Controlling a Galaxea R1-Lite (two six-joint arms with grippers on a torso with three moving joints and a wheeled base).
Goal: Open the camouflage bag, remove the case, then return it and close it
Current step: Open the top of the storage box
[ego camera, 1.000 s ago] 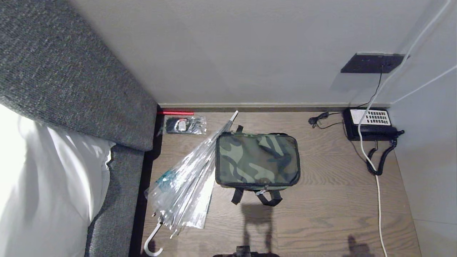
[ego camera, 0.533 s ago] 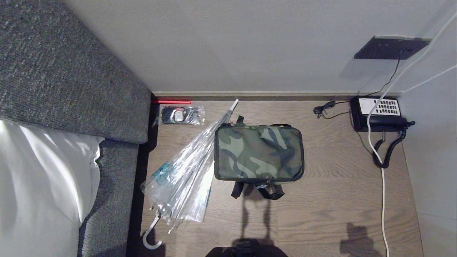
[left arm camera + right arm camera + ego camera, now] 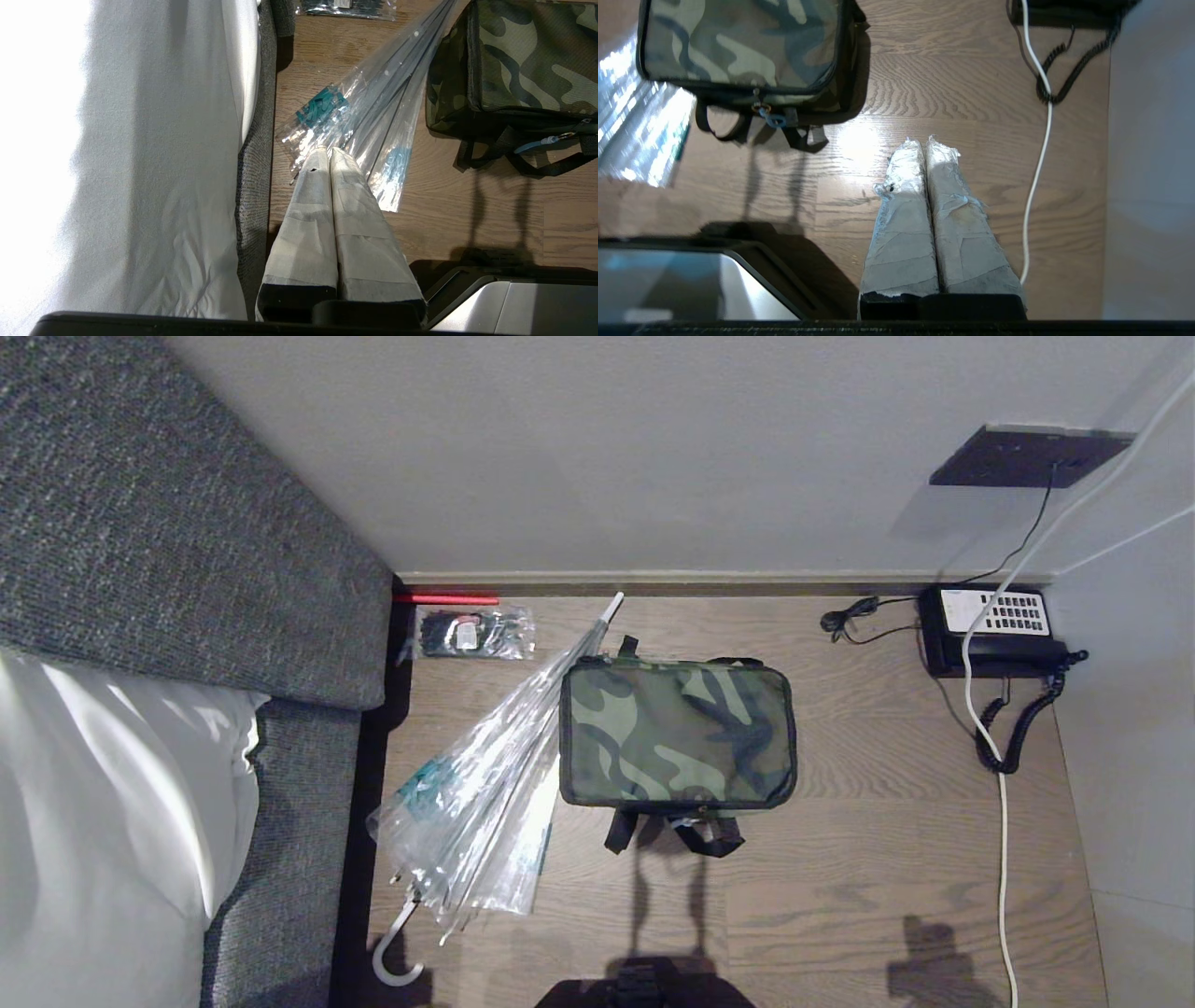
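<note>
The camouflage bag (image 3: 677,733) lies zipped shut on the wooden floor (image 3: 887,859), at the centre of the head view, its black straps (image 3: 674,835) pointing toward 6 o'clock. A folded clear umbrella (image 3: 476,803) rests against the bag's side at 9 o'clock. A telephone (image 3: 991,630) sits by the wall at 2 o'clock, a white cable (image 3: 1004,859) trailing from it. The left gripper (image 3: 329,151) hangs above the umbrella, its wrapped fingers pressed together and empty. The right gripper (image 3: 925,142) hangs over bare floor at 5 o'clock of the bag, fingers likewise together, holding nothing.
</note>
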